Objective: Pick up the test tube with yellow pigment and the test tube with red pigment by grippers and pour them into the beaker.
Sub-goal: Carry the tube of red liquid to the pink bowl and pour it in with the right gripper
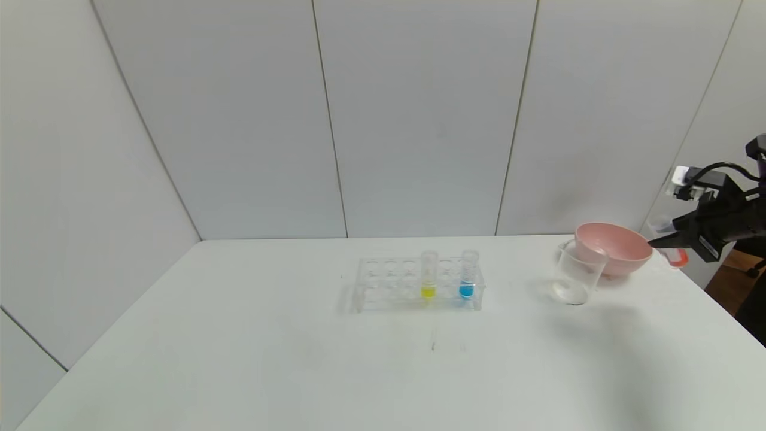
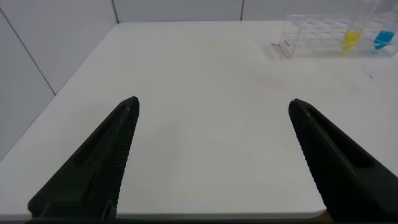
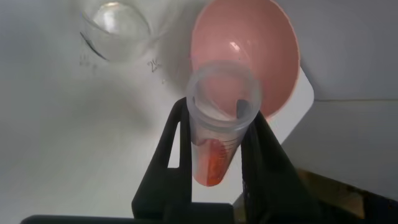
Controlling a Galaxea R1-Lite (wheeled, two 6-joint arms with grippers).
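Observation:
The test tube with yellow pigment point(image 1: 428, 276) stands upright in a clear rack point(image 1: 389, 281) at mid-table; it also shows in the left wrist view point(image 2: 351, 38). My right gripper point(image 1: 665, 242) is shut on the test tube with red pigment point(image 1: 674, 246), held tilted above the table's right edge, just right of the pink bowl. In the right wrist view the red tube point(image 3: 219, 127) sits between the fingers point(image 3: 177, 134). The clear beaker point(image 1: 575, 273) stands left of the bowl and shows in the right wrist view point(image 3: 115, 28). My left gripper point(image 2: 214, 106) is open and empty over the near left of the table.
A tube with blue liquid point(image 1: 467, 276) stands in the rack right of the yellow one. A pink bowl point(image 1: 616, 248) sits behind and right of the beaker, close to the table's right edge. It also shows in the right wrist view point(image 3: 249, 50).

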